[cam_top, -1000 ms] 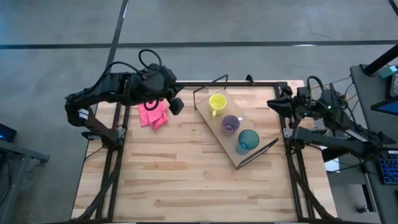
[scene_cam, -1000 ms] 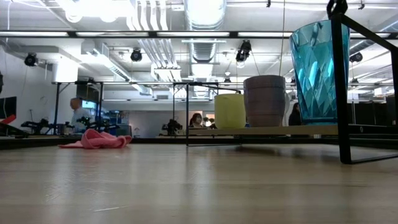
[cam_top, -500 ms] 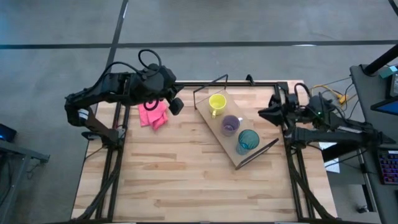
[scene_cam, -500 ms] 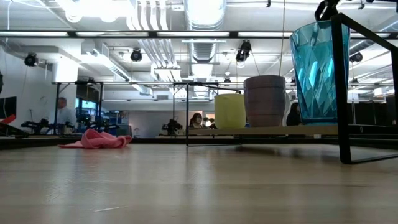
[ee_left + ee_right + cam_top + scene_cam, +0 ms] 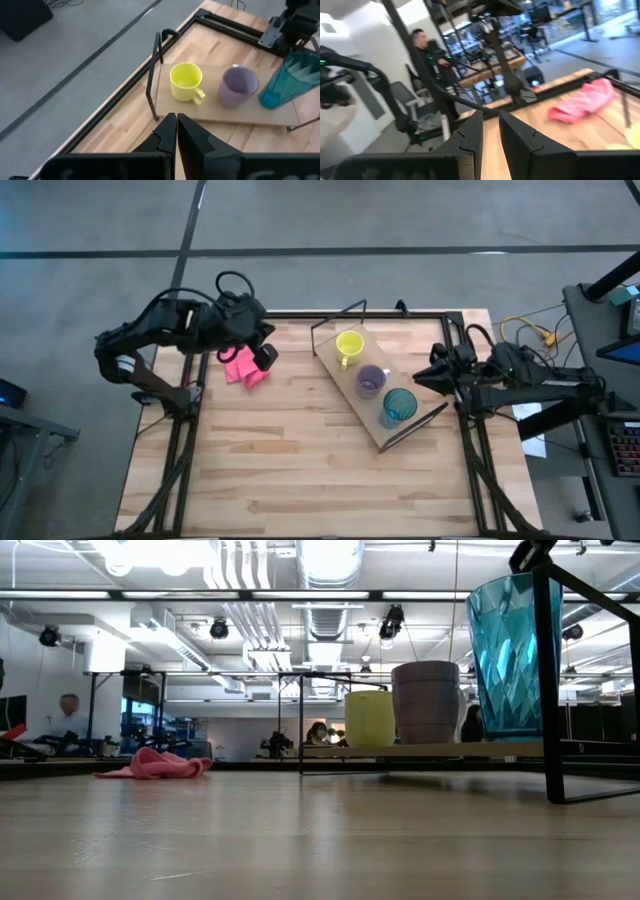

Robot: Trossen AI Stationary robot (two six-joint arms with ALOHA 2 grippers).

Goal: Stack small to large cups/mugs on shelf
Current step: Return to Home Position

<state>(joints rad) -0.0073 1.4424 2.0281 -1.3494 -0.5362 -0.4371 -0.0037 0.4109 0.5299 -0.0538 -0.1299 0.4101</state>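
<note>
Dark left hand (image 5: pixel 176 118) clamped, empty | right hand (image 5: pixel 490 116) narrowly parted, empty

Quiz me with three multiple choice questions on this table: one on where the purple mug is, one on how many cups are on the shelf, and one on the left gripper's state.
1. Where on the shelf does the purple mug stand? A between the yellow mug and the teal cup; B at one end of the row; C apart from the others.
2. How many cups stand on the shelf? A two; B three; C four.
3. The left gripper is: A wide open; B shut on the yellow mug; C shut, empty.
Answers: 1 A, the high view shows it mid-row. 2 B, yellow, purple and teal. 3 C, its wrist view shows the fingers together with nothing between them, above the table's left side; the right gripper waits at the right edge.
</note>
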